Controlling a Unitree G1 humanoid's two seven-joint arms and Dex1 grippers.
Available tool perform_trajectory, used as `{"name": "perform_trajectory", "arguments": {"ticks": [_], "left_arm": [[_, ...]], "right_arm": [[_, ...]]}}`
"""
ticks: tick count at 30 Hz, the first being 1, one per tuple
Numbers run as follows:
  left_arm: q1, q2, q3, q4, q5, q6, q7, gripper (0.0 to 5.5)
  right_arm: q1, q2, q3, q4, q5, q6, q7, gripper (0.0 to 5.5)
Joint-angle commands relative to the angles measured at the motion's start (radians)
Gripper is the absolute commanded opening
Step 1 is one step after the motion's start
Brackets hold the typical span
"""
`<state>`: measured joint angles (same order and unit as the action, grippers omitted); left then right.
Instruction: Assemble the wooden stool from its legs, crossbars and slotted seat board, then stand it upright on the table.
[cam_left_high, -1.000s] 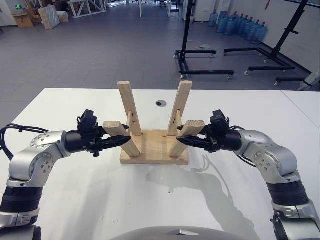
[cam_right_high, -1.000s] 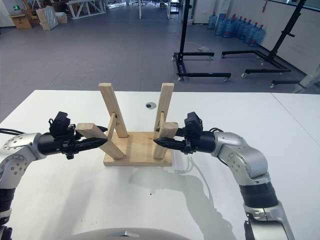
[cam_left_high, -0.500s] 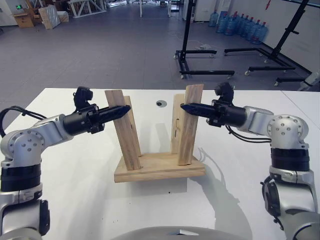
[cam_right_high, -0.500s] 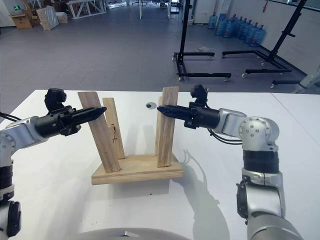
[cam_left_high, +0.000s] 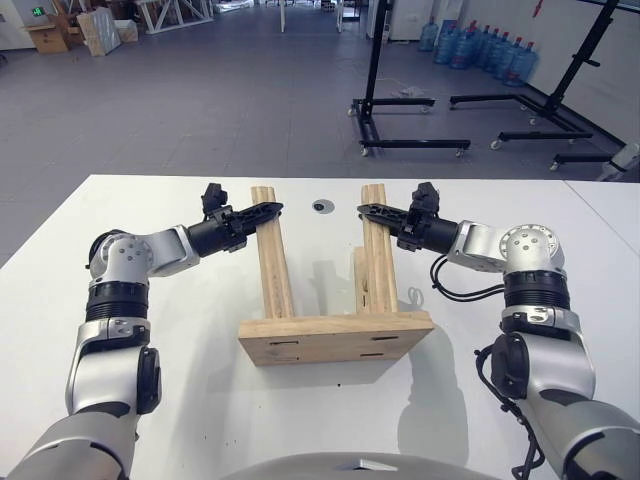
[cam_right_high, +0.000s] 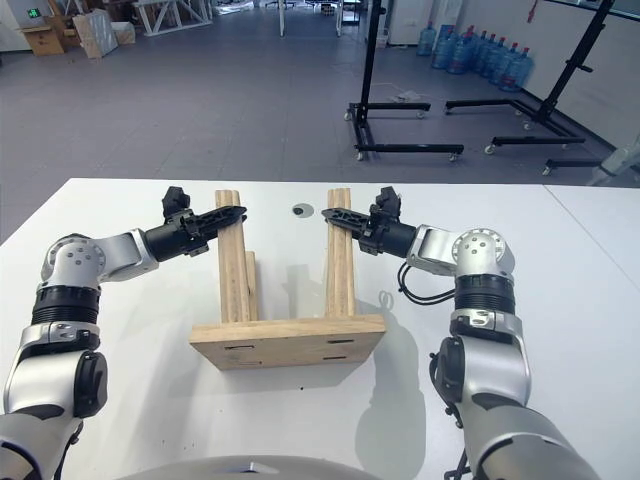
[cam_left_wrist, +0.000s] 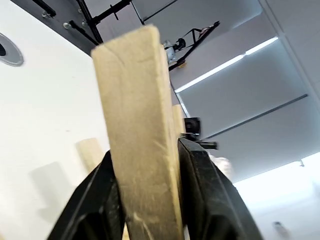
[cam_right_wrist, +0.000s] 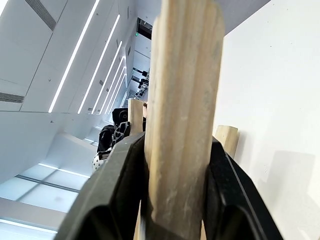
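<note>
Arms reach farther out than a second ago. My left gripper (cam_left_high: 270, 210) is clamped on the left leg (cam_left_high: 275, 270), my right gripper (cam_left_high: 366, 211) on the right leg (cam_left_high: 378, 265). Stool looks assembled but tilted partway over, seat board's slotted face toward me (cam_left_high: 190, 400). Flipping upright remains.

Bright, even overhead light covers the white counter (cam_left_high: 220, 420). Soft shadows lie to the lower right of the stool (cam_left_high: 335, 338). A ceiling strip light (cam_left_wrist: 225, 64) glares in the left wrist view.
</note>
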<state>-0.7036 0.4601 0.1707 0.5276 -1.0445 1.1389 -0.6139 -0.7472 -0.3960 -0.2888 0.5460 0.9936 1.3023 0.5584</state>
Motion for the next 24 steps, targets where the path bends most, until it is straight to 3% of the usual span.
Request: {"name": "perform_trajectory", "arguments": {"ticks": [1,6,13,15,19,22,24], "left_arm": [[-0.004,0.002,-0.038,0.075,0.141,-0.046,0.007,2.04],[-0.065,0.01,0.053,0.05,0.109,-0.029,-0.026,2.81],[-0.156,-0.003,0.184,-0.006,0.07,0.0,0.051,3.67],[-0.182,0.03,0.2,0.055,0.141,-0.089,0.085,3.93],[-0.192,0.219,0.25,0.357,0.33,-0.39,0.13,4.52],[-0.076,0.35,0.189,0.405,0.476,-0.587,-0.028,4.68],[0.175,0.42,0.127,0.181,0.539,-0.71,-0.253,4.68]], "right_arm": [[0.061,0.01,0.016,0.014,-0.064,0.025,-0.03,2.23],[-0.005,0.003,-0.073,0.011,-0.03,0.03,-0.039,3.11],[-0.145,-0.041,-0.165,0.107,-0.048,-0.031,-0.054,4.13],[-0.191,-0.072,-0.17,0.171,-0.093,-0.117,-0.049,4.43],[-0.267,-0.24,-0.148,0.424,-0.278,-0.418,-0.005,5.14],[-0.198,-0.365,-0.029,0.475,-0.449,-0.605,0.167,5.32],[-0.013,-0.454,0.093,0.307,-0.555,-0.754,0.388,5.32]]}}
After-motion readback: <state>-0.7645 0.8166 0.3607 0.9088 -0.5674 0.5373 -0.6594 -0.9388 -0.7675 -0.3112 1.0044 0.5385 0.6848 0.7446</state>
